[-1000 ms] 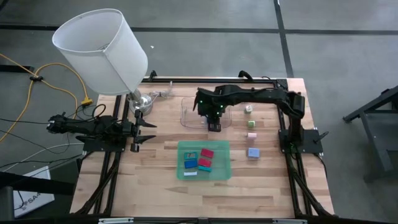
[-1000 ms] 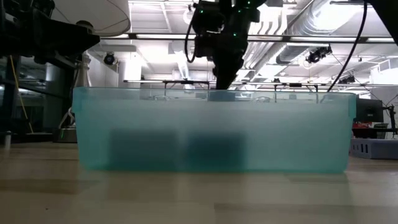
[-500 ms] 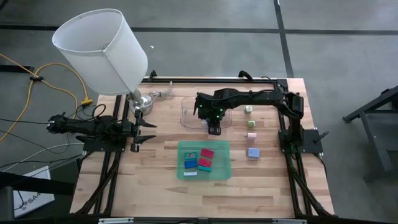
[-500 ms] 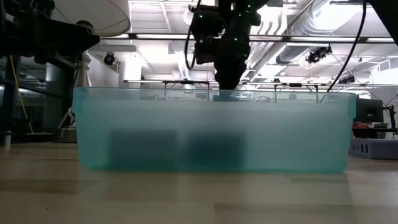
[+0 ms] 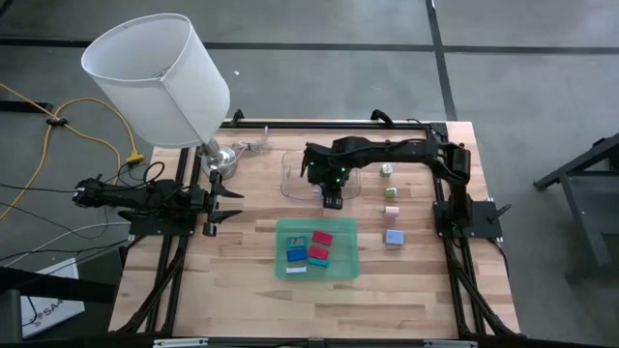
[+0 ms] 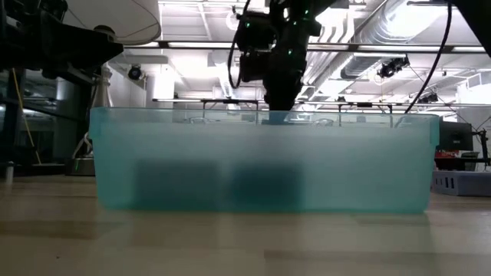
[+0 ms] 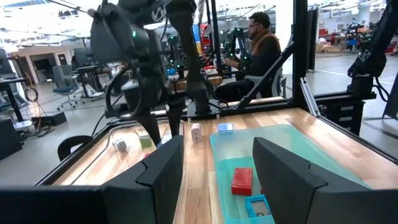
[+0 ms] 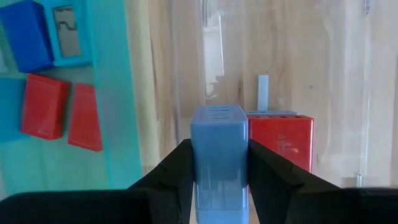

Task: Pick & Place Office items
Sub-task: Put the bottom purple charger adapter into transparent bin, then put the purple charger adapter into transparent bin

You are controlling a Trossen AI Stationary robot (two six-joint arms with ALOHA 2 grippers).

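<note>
Blue plastic block (image 8: 219, 149) sits clamped in the right hand (image 8: 217, 180), gripped across its flat sides above the clear tray (image 5: 290, 176); it looks light, stiff and slippery.

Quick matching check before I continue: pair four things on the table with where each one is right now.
Things:
1. blue block
2. red blocks
3. left gripper
4. clear tray

Places:
A. inside the green tray
B. at the table's left edge, open
C. under the right arm, beyond the green tray
D. clamped in the right gripper

Pairs: 1-D, 2-A, 3-B, 4-C
</note>
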